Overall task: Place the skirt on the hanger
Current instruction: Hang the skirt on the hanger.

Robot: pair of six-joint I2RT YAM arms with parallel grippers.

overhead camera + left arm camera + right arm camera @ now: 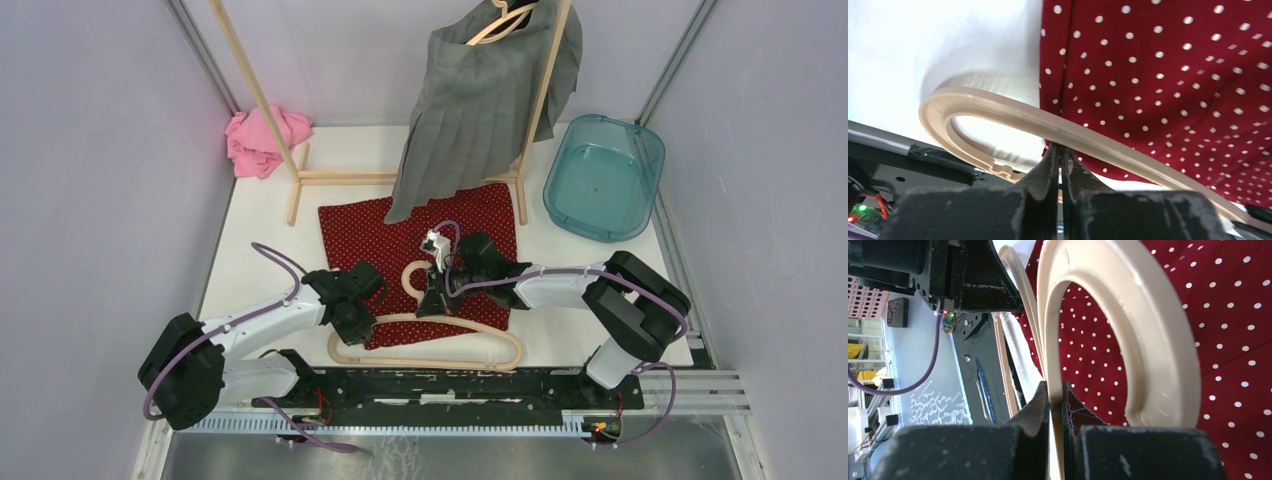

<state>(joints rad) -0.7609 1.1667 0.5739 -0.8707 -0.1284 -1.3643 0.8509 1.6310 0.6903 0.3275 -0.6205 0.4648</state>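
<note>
The red white-dotted skirt (400,235) lies flat on the white table. A cream hanger (480,330) lies at its near edge, its arms partly on the cloth and its hook (412,278) on the skirt. My right gripper (437,295) is shut on the hanger's neck just below the hook; the right wrist view shows the cream bar between the fingers (1055,390) and the hook (1148,340) over the skirt (1238,315). My left gripper (368,320) is shut at the hanger's left arm. In the left wrist view its tips (1060,150) pinch the skirt's edge (1173,75) just inside the bar.
A wooden clothes rack (260,100) stands at the back with a grey pleated skirt (480,100) hanging on it, its hem over the red skirt's far edge. A pink cloth (262,140) lies back left. A teal tub (604,175) sits back right.
</note>
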